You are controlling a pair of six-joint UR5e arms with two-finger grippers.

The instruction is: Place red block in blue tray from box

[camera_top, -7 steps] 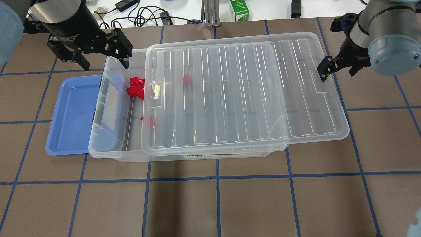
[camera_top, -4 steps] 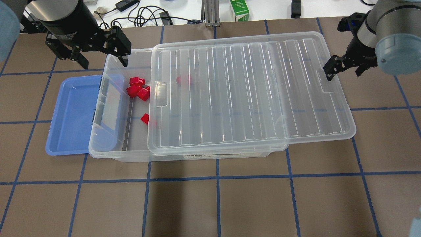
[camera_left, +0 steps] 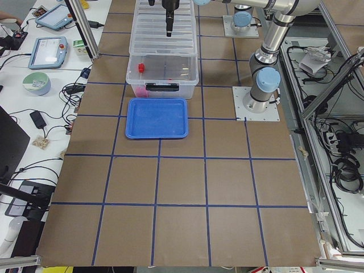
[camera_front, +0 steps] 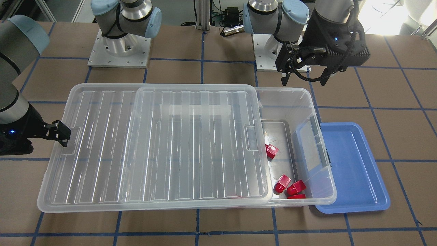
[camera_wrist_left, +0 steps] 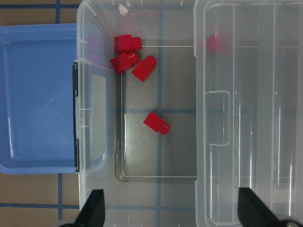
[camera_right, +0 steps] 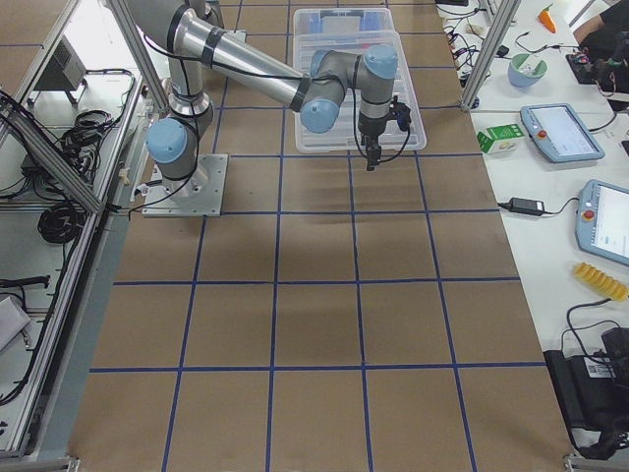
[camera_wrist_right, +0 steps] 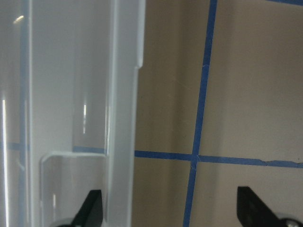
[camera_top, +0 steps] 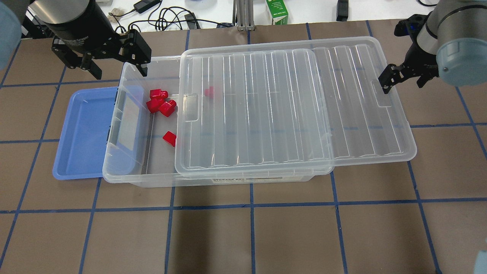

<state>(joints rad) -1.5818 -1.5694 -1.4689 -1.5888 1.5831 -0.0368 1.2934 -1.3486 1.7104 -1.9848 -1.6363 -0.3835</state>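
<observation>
Eyes on the open end of the box [camera_top: 125,178], because that's where this one gets decided: the lid [camera_top: 266,110] sits offset toward the robot's right, and the uncovered strip at the left end shows four red blocks on the box floor. Three huddle in a cluster [camera_wrist_left: 124,61] by one corner, touching or nearly so. The lone red block [camera_wrist_left: 156,123] lies apart from them in the middle of the opening. A fifth red block [camera_top: 208,91] sits under the lid's edge, out of easy reach. The left hand [camera_wrist_left: 173,213] hangs high over that opening, pointing straight down, fingers spread wide and holding nothing. In its wrist view the lone red block lies ahead of the fingers and a touch to the left of their midline. Its long axis runs on a diagonal to the line between the fingertips, so I judge the pick calls for a wrist turn on the way down as well as a drop into the box. The blue tray [camera_top: 81,129] lies on the tabletop [camera_top: 289,236] at that same end, its near edge tucked under the box's overhanging rim, so it's a short carry. The right hand [camera_wrist_right: 171,215] is well apart at the lid's far edge, fingers open with the lid's rim between them but not pinched. Left arm is clearly the nearer one.
</observation>
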